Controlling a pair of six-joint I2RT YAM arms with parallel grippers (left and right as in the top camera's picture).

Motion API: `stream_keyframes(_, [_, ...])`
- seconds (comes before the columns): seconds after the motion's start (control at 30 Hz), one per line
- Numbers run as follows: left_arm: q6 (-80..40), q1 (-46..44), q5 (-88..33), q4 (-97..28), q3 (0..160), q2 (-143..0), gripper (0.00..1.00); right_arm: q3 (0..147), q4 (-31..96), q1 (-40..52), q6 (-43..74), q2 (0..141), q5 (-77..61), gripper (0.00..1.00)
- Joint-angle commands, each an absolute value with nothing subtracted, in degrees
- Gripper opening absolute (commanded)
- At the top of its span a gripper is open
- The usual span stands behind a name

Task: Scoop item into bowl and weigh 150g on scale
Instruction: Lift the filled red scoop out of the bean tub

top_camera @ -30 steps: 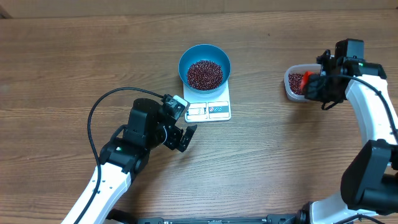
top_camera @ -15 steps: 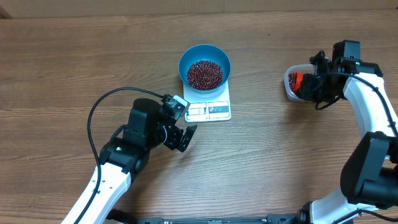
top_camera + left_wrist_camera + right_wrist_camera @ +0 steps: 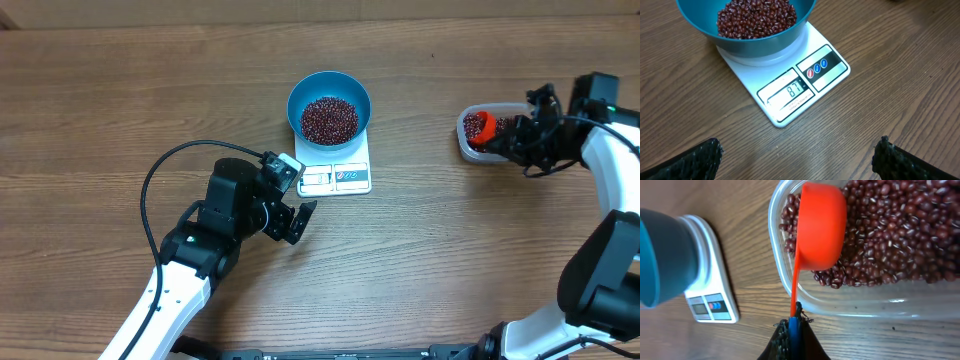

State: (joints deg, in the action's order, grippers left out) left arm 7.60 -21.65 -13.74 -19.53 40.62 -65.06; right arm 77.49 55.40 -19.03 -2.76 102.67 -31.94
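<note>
Right of the scale (image 3: 340,178), the right claw (image 3: 793,330) is pinching the scoop (image 3: 822,225) tight over the tub's (image 3: 865,305) beans (image 3: 890,230), needing a deep, level dip. The left claw (image 3: 292,222) is idling wide open, empty, near the scale's bowl (image 3: 296,100).

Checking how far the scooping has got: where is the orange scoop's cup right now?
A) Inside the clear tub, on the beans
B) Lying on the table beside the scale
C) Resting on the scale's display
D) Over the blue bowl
A: the cup of the orange scoop lies inside the clear tub on the beans, well apart from the blue bowl, with the right gripper holding its handle, jaws shut.
</note>
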Motion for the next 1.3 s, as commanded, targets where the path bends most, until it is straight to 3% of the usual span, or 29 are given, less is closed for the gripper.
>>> stream_keyframes(0.0, [7.0,-21.4,-14.4,-19.5,41.8,-65.3,0.99,77.1,55.8,-20.9,-1.7,102.9,-36.4,0.04])
stream_keyframes(0.37, [7.0,-21.4,-14.4,-19.5,41.8,-65.3,0.99,77.1,56.5,-27.1,-2.0,102.9,-43.1,0.04])
stream_keyframes(0.77, [7.0,-21.4,-14.4,-19.5,41.8,-65.3,1.00,77.3,63.6,-34.6,-15.5,102.9,-57.5,0.04])
stream_keyframes(1.03, [7.0,-21.4,-14.4,-19.5,41.8,-65.3,1.00,78.0,64.6,-33.0,-17.5,102.8,-66.7,0.04])
stream_keyframes(1.27, [7.0,-21.4,-14.4,-19.5,41.8,-65.3,1.00,81.5,65.7,-26.4,-16.3,101.8,-67.2,0.04])
